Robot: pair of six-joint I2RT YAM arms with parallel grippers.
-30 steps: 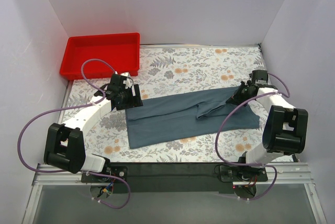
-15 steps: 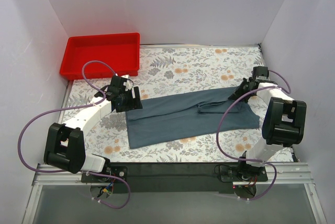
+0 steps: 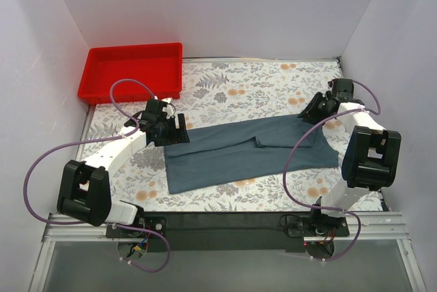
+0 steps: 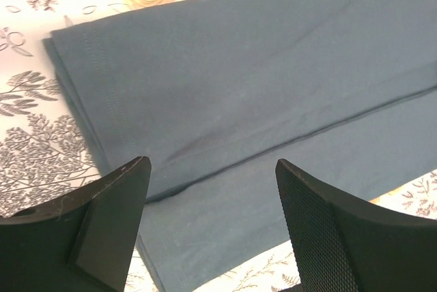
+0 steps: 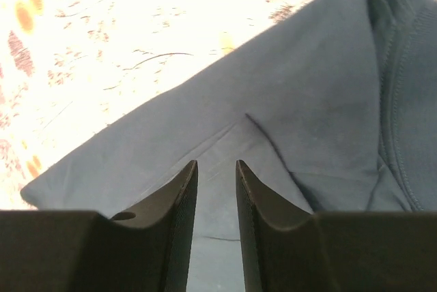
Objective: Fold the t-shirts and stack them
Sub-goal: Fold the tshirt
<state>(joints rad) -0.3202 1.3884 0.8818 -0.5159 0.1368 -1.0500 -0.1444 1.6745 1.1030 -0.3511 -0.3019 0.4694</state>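
Top external shows the t-shirt [image 3: 246, 152] folded lengthwise on the bench [image 3: 252, 84]; we judge crosswise folds and stacking remain. Left hand [image 3: 177, 130] wide, right hand [image 3: 308, 115] narrowly parted, both empty.

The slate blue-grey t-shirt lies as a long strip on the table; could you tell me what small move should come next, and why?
Probably lower the left gripper onto the left end of the slate blue-grey fabric t-shirt and close on it. Its jaws stand open above the hem, holding nothing, and the long strip has yet to be folded across.
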